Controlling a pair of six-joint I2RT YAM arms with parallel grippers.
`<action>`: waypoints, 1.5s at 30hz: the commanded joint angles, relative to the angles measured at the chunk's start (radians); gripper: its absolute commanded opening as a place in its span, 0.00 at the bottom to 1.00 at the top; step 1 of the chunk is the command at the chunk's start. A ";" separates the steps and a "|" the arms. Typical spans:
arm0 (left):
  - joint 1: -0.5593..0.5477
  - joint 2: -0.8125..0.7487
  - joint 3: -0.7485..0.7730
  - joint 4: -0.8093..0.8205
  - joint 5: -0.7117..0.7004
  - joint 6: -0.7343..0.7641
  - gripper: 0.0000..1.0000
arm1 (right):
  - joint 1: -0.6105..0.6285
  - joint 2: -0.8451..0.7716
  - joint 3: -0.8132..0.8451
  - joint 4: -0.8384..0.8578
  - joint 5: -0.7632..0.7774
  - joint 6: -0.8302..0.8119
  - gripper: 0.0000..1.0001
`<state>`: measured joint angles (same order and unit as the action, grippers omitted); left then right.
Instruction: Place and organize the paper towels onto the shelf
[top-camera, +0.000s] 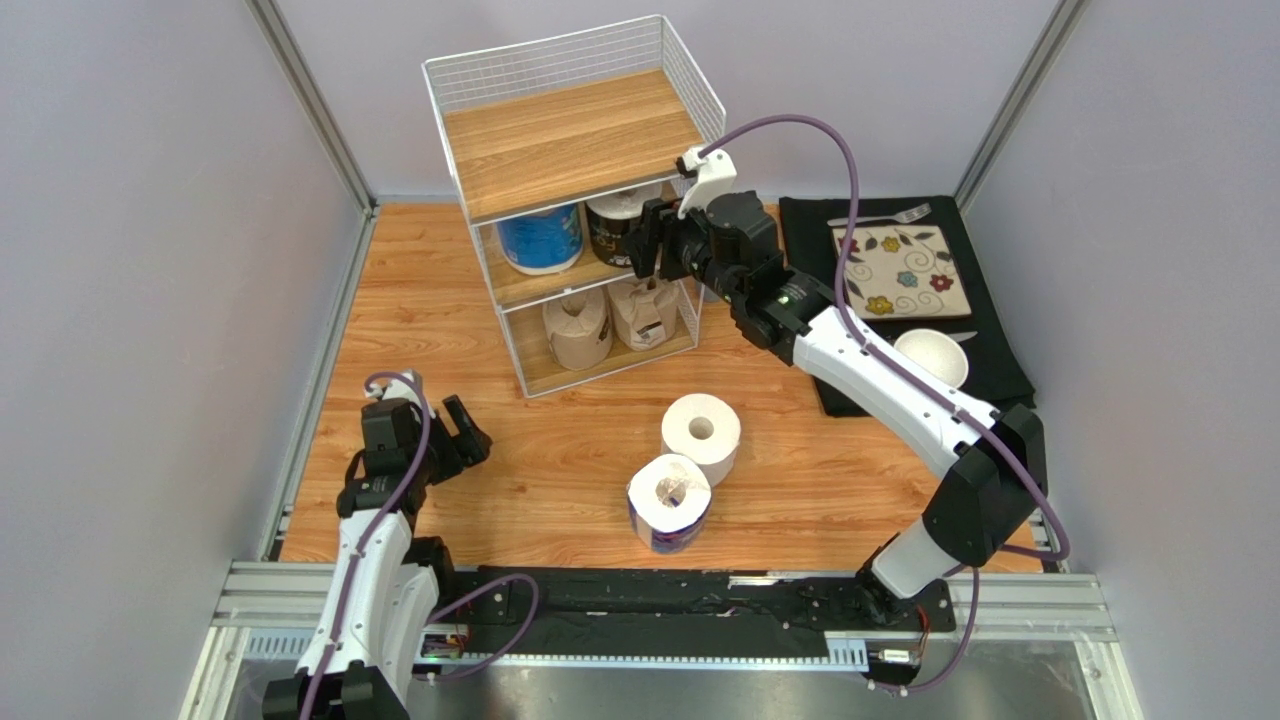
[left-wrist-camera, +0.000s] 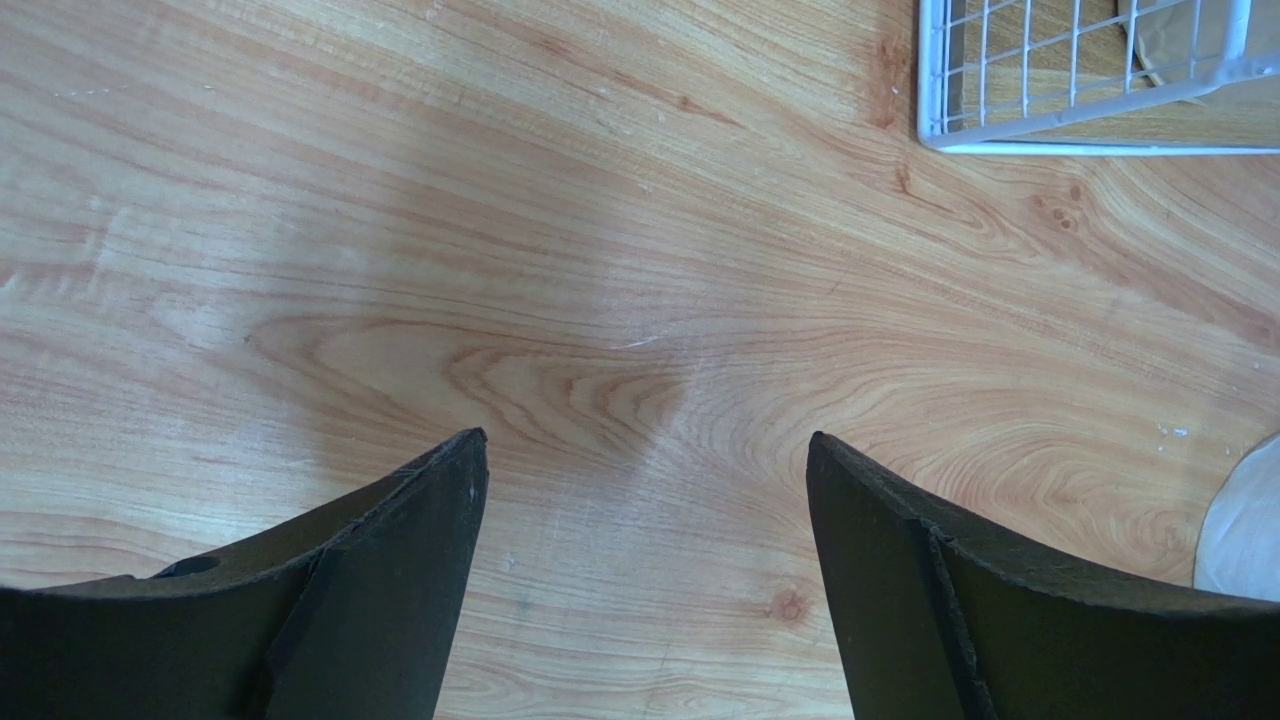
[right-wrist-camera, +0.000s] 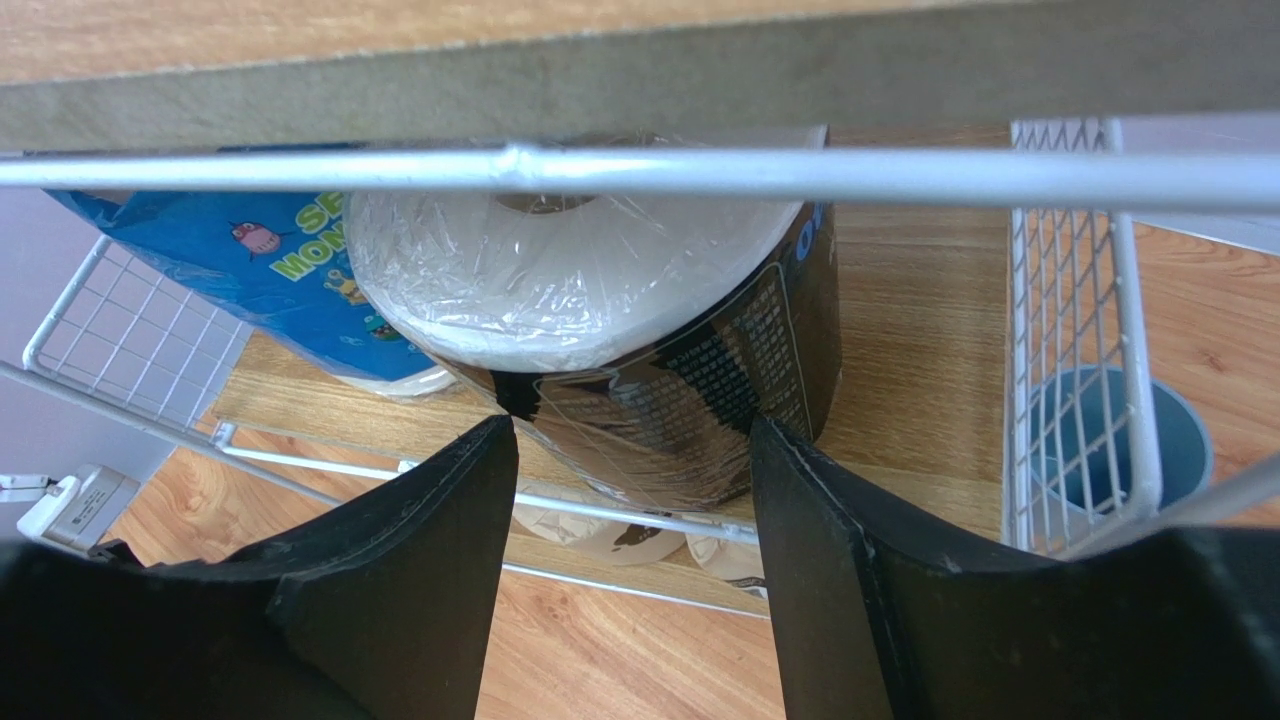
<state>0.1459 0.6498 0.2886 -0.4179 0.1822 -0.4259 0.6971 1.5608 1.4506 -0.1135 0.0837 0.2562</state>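
Observation:
The white wire shelf (top-camera: 571, 143) stands at the back. Its middle tier holds a blue-wrapped roll (top-camera: 538, 237) and the dark-wrapped roll (top-camera: 613, 225). Its bottom tier holds two brown paper rolls (top-camera: 577, 327). A plain white roll (top-camera: 700, 432) and a second blue-wrapped roll (top-camera: 669, 503) stand on the table. My right gripper (top-camera: 649, 240) is open at the middle tier's front. In the right wrist view the dark roll (right-wrist-camera: 661, 375) sits on the board just past the right gripper (right-wrist-camera: 631, 435). My left gripper (top-camera: 466, 435) is open and empty over bare table (left-wrist-camera: 646, 443).
A black mat at the right carries a flowered placemat (top-camera: 899, 270) and a white bowl (top-camera: 932, 357). A blue cup (right-wrist-camera: 1104, 435) shows through the shelf's side mesh. The shelf's corner (left-wrist-camera: 1082, 90) is in the left wrist view.

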 joint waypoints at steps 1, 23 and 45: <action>0.007 -0.001 -0.005 0.019 0.010 -0.005 0.86 | 0.004 0.022 0.057 0.064 -0.032 -0.015 0.61; 0.006 0.001 -0.005 0.021 0.011 -0.005 0.86 | 0.002 -0.004 0.030 0.083 -0.044 -0.023 0.61; 0.006 0.008 -0.005 0.022 0.023 -0.004 0.86 | 0.050 -0.406 -0.323 -0.554 0.134 0.393 0.70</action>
<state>0.1459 0.6586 0.2886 -0.4171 0.1978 -0.4259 0.7059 1.1748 1.1893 -0.3939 0.1558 0.4995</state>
